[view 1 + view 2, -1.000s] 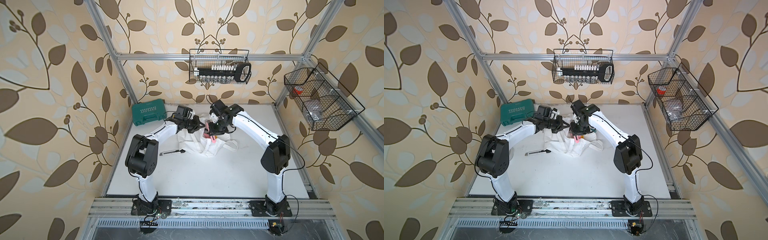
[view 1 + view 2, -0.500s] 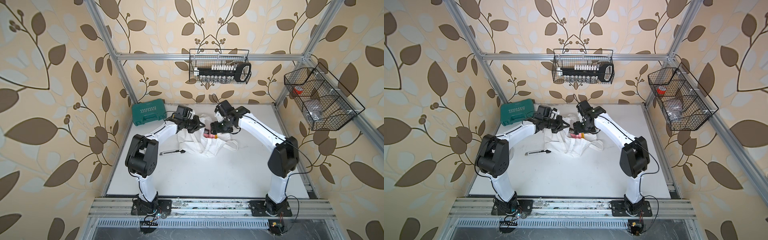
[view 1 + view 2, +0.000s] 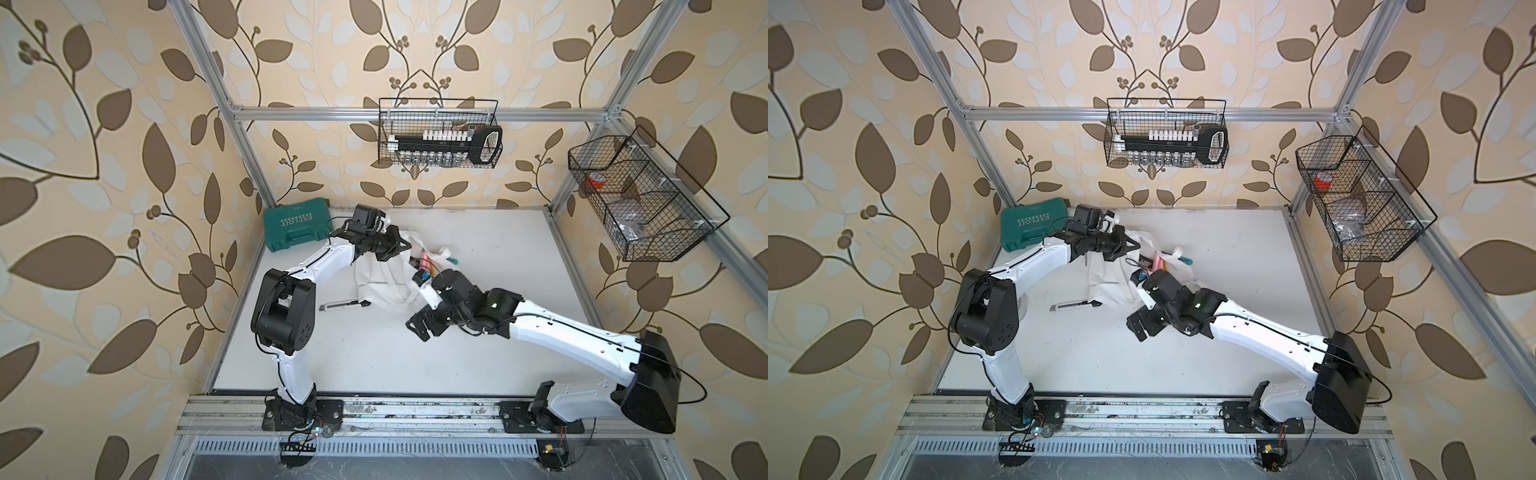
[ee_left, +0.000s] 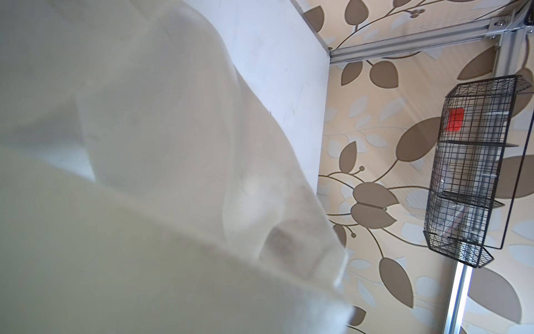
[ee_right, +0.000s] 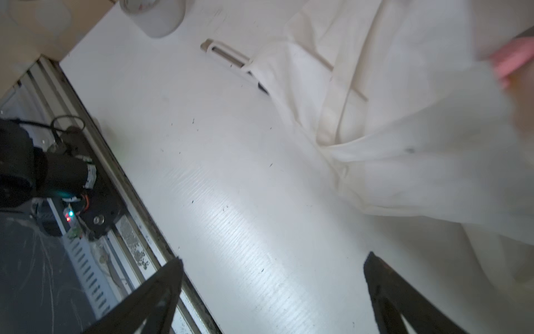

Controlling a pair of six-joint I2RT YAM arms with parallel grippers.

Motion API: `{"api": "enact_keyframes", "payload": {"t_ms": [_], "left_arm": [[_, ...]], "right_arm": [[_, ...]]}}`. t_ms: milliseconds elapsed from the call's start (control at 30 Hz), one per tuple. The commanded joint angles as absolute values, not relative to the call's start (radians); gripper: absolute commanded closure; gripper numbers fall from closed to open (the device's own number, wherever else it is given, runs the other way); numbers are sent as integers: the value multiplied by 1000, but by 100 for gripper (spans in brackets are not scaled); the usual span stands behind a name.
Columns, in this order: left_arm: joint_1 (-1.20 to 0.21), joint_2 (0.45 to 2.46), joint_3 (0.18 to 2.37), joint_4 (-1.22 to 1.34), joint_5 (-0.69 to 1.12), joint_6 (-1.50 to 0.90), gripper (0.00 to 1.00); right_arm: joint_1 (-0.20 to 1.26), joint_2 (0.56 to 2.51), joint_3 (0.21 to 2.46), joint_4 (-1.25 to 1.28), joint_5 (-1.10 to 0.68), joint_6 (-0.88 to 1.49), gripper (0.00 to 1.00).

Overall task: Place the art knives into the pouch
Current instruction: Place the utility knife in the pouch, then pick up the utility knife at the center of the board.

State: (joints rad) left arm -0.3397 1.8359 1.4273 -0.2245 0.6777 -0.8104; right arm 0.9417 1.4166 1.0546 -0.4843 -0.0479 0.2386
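left gripper (image 3: 395, 246) pinching soft white cloth pouch (image 3: 380, 279); right gripper (image 5: 274, 257) jaws spread, empty; slim white art knife (image 3: 343, 306) at pouch edge.

White pouch (image 4: 150, 179) cloth, out of focus, fills most of my left wrist view. In a top view my left pincer (image 3: 404, 246) has its tips lost in the folds. The knife (image 3: 340, 306) is partly covered at its right end by the pouch's edge. My right pincer (image 5: 274, 260) shows only finger ends; the rest is cut off by the picture's edge. A pink thing (image 5: 513, 56) at the pouch is blurred. What lies in the right basket (image 3: 648, 232) is too small to tell
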Motion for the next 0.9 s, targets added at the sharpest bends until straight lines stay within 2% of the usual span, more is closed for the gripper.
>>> {"api": "enact_keyframes", "payload": {"t_ms": [0, 300, 667, 867], "left_arm": [[-339, 1814, 1468, -235, 700, -781, 100], [-339, 1793, 1496, -311, 690, -742, 100], [-337, 1772, 1537, -365, 712, -723, 100], [-336, 1760, 1551, -392, 712, -713, 100]], "right_arm": [[989, 1531, 1095, -356, -130, 132, 7], [1011, 1847, 1269, -265, -230, -41, 13], [1010, 2062, 1417, -218, -133, -204, 14], [991, 2146, 1545, -247, -165, -253, 14]]}}
